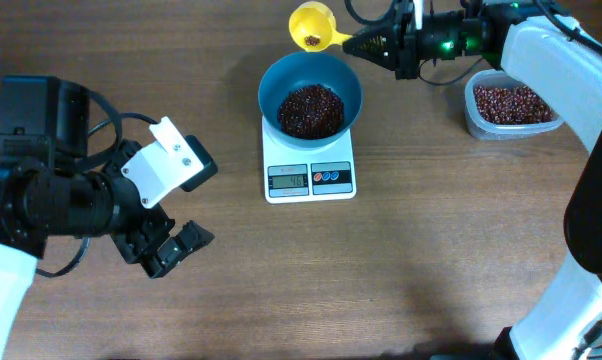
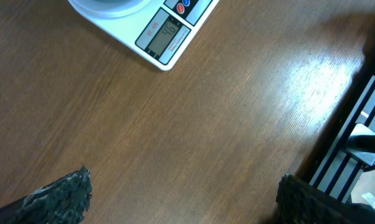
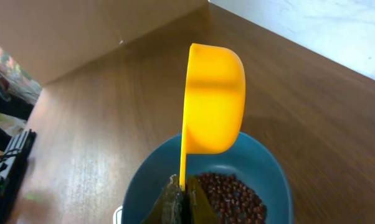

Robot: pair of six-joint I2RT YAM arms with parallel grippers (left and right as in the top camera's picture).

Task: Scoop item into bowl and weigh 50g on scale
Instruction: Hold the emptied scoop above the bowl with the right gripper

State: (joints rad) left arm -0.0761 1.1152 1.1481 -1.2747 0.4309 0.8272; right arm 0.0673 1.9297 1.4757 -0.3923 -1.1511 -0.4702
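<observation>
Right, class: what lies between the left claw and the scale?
Nothing: only bare wooden table separates the left claw from the scale, as the overhead and left wrist views both show.

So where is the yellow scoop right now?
In the overhead view, the yellow scoop is held by the right gripper just past the far rim of the blue bowl, which sits on the scale.
</observation>
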